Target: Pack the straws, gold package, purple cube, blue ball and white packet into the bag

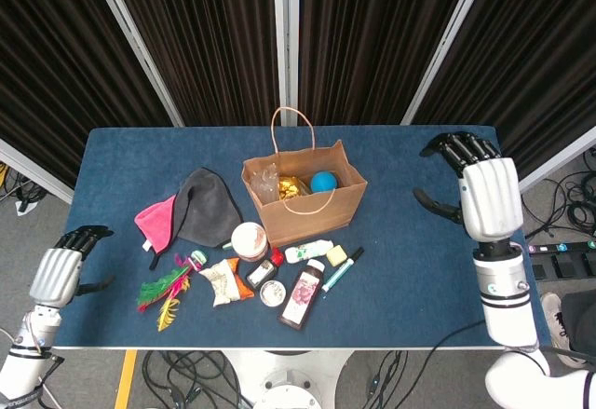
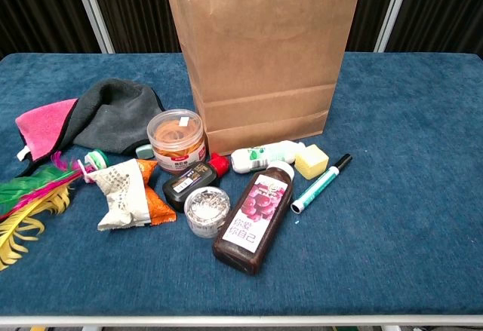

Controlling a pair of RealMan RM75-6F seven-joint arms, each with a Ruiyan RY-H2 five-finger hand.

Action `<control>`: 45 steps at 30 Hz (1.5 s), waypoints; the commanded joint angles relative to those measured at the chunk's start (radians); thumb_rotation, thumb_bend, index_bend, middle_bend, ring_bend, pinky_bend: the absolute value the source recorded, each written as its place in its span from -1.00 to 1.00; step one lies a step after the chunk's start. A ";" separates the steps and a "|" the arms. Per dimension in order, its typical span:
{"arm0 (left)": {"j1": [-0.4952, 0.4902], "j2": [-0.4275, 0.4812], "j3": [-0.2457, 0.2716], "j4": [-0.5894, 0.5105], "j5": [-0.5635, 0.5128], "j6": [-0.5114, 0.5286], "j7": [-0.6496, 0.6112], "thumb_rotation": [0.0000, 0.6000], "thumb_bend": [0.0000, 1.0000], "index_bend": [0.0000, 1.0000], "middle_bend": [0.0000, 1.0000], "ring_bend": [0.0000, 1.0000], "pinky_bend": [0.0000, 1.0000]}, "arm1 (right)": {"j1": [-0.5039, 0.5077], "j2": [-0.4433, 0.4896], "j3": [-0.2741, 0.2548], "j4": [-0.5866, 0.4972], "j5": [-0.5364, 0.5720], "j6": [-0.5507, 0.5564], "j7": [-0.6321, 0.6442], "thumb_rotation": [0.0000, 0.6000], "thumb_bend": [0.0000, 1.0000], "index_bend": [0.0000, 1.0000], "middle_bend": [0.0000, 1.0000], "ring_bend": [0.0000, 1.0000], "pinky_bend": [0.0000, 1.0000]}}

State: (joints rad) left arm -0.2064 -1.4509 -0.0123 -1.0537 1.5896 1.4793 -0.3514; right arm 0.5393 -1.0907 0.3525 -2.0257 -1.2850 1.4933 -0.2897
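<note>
The brown paper bag (image 1: 341,202) stands upright at the table's centre, and it fills the upper middle of the chest view (image 2: 260,52). Inside it I see clear wrapped straws (image 1: 265,183), the gold package (image 1: 290,187) and the blue ball (image 1: 323,182). The white crumpled packet (image 1: 218,282) lies on the table in front of the bag, left of centre (image 2: 119,189). The purple cube does not show in either view. My left hand (image 1: 60,269) hangs off the table's left front corner, empty with its fingers apart. My right hand (image 1: 484,190) hovers over the table's right side, empty with its fingers spread.
In front of the bag lie a grey-and-pink cloth (image 1: 156,220), feathers (image 1: 165,290), an orange-filled jar (image 2: 176,141), a dark bottle with a purple label (image 2: 253,218), a round tin (image 2: 207,210), a small white bottle (image 2: 264,156), a yellow block (image 2: 311,160) and a marker (image 2: 321,183).
</note>
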 commanded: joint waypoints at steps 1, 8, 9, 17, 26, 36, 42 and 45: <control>-0.010 0.002 0.029 -0.020 0.026 -0.026 0.026 1.00 -0.62 -0.37 -0.32 -0.56 -0.47 | -0.107 0.085 -0.084 -0.033 -0.049 -0.007 0.179 1.00 -1.00 -0.11 -0.19 -0.35 -0.13; -0.034 0.144 0.079 -0.390 0.042 -0.120 0.157 1.00 -0.62 -0.37 -0.33 -0.56 -0.47 | -0.105 0.066 -0.071 0.024 -0.092 -0.001 0.173 1.00 -0.99 -0.09 -0.18 -0.35 -0.13; -0.039 0.158 0.080 -0.433 0.043 -0.129 0.178 1.00 -0.62 -0.37 -0.33 -0.56 -0.47 | -0.104 0.065 -0.068 0.028 -0.092 -0.003 0.173 1.00 -0.99 -0.09 -0.18 -0.35 -0.13; -0.112 0.172 0.077 -0.603 0.119 -0.204 0.345 1.00 -0.62 -0.37 -0.34 -0.56 -0.47 | -0.108 0.052 -0.072 0.063 -0.079 -0.033 0.191 1.00 -0.99 -0.09 -0.19 -0.36 -0.13; -0.223 0.088 0.067 -0.509 0.171 -0.331 0.416 1.00 -0.62 -0.37 -0.34 -0.56 -0.47 | -0.126 0.047 -0.073 0.085 -0.089 -0.025 0.183 1.00 -0.99 -0.09 -0.19 -0.37 -0.13; -0.296 0.021 0.102 -0.313 0.316 -0.292 0.405 1.00 -0.62 -0.37 -0.34 -0.56 -0.47 | -0.126 0.033 -0.060 0.105 -0.083 -0.032 0.182 1.00 -0.99 -0.09 -0.19 -0.37 -0.13; -0.353 -0.019 0.094 -0.240 0.362 -0.271 0.385 1.00 -0.61 -0.37 -0.34 -0.56 -0.47 | -0.130 0.032 -0.054 0.111 -0.070 -0.036 0.183 1.00 -0.99 -0.09 -0.19 -0.37 -0.13; -0.381 -0.041 0.097 -0.205 0.376 -0.275 0.379 1.00 -0.61 -0.37 -0.34 -0.56 -0.47 | -0.134 0.036 -0.051 0.112 -0.068 -0.037 0.189 1.00 -0.99 -0.09 -0.19 -0.37 -0.13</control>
State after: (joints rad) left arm -0.5756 -1.4805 0.0830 -1.2733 1.9584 1.2054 0.0317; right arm 0.4062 -1.0559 0.3013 -1.9137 -1.3528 1.4562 -0.1011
